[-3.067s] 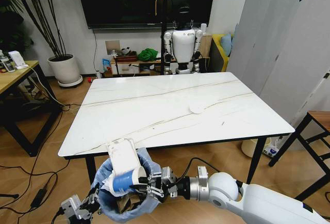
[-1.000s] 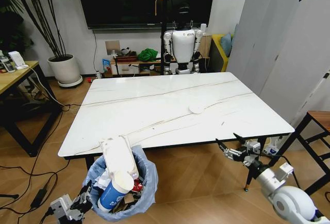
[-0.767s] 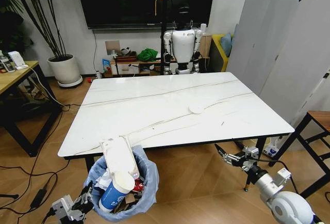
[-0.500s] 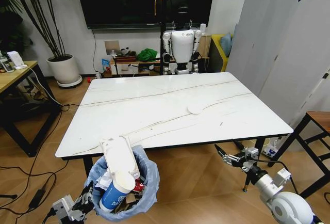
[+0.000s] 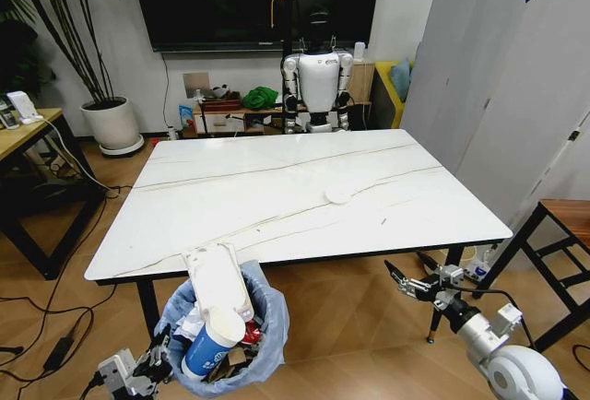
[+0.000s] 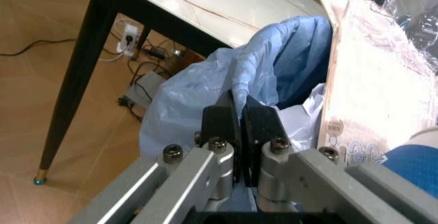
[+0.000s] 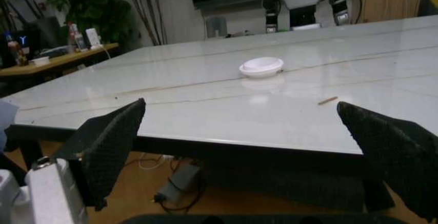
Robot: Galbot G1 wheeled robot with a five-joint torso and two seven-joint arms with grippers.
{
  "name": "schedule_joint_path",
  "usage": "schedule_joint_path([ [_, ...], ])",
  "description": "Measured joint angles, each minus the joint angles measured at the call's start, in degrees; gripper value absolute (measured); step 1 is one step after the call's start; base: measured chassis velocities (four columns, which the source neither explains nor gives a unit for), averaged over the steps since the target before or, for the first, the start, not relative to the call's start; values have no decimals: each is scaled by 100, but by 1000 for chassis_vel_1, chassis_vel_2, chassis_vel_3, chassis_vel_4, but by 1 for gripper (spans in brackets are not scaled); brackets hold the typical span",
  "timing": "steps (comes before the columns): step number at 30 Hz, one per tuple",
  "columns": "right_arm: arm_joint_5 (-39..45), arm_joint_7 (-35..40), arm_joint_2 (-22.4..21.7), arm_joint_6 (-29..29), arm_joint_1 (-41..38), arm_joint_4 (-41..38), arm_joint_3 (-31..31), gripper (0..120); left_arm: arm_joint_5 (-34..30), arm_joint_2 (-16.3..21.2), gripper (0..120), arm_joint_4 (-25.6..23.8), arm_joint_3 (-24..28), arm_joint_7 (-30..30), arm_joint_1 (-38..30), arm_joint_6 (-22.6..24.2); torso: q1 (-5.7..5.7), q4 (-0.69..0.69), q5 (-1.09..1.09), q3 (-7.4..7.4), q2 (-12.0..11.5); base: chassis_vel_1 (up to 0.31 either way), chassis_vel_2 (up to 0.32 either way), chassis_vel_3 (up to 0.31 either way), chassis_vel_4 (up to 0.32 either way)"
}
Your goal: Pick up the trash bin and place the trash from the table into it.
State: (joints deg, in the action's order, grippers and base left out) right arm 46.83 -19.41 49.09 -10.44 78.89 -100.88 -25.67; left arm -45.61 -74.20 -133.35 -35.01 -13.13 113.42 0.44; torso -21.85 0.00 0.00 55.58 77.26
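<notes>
Left gripper clamped on blue-lined trash bin rim, below table edge. Right gripper spread apart, hovering beside table's near edge.

Head view: high, looking forward and down across the whole desk, bin near the lower edge. Left wrist view: very close behind the bin's blue liner, desk leg alongside. Right wrist view: low, level with the desk top, facing across it. All three share the desk.
</notes>
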Motion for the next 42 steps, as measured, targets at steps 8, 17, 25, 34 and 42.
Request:
schedule_joint_path([
  [8, -25, -12, -77, -13, -322, 159, 227, 100, 19, 24, 0, -63, -30, 61, 129, -35, 0, -1, 1, 0, 0, -52, -37, 31, 37],
  [17, 106, 327, -364, 288, -1395, 426, 717, 100, -41, 335, 0, -12, 47, -15, 94, -5, 0, 3, -1, 0, 0, 0, 0, 0, 0],
  [25, 127, 166, -418, 530, -2605, 1298, 1730, 100, 26, 337, 0, 136, 108, 69, 192, -49, 0, 1, 3, 1, 0, -7, -3, -2, -3],
  [34, 234, 32, -214, 847, -4263, 1861, 3118, 100, 206, 46, 0, 210, 95, 168, 244, -118, -1, 1, -1, 1, 0, 0, 0, 0, 0],
  [42, 154, -345, 65, 917, -5169, 2515, 4041, 100, 283, -105, 0, 212, 129, 204, 288, -137, -1, 0, 0, 0, 1, 0, 0, 0, 0],
])
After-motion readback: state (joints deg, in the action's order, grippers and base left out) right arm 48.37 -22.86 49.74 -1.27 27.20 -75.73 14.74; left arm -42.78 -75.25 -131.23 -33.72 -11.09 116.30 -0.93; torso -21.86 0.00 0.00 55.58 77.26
